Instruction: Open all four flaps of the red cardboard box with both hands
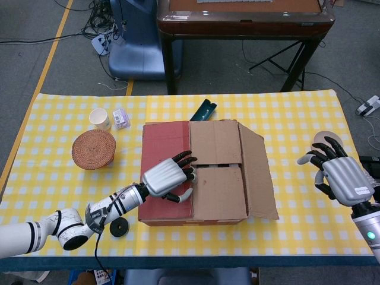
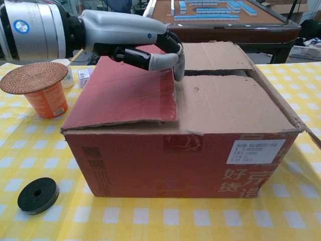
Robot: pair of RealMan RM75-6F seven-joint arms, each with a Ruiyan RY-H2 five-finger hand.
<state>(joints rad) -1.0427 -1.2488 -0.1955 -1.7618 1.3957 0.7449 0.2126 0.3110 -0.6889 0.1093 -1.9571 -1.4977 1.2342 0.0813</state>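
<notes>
The red cardboard box stands mid-table. Its red left flap lies flat on top. Two brown inner flaps lie closed with a narrow gap between them. The right flap is raised and leans outward. My left hand rests over the red flap, its fingertips bent down against that flap's free edge. The flap is not lifted. My right hand hovers right of the box, away from it, fingers spread and holding nothing.
An orange cup with a woven lid, a paper cup and a small packet stand left of the box. A black disc lies front left. A dark flat object lies behind the box. A tape roll sits by my right hand.
</notes>
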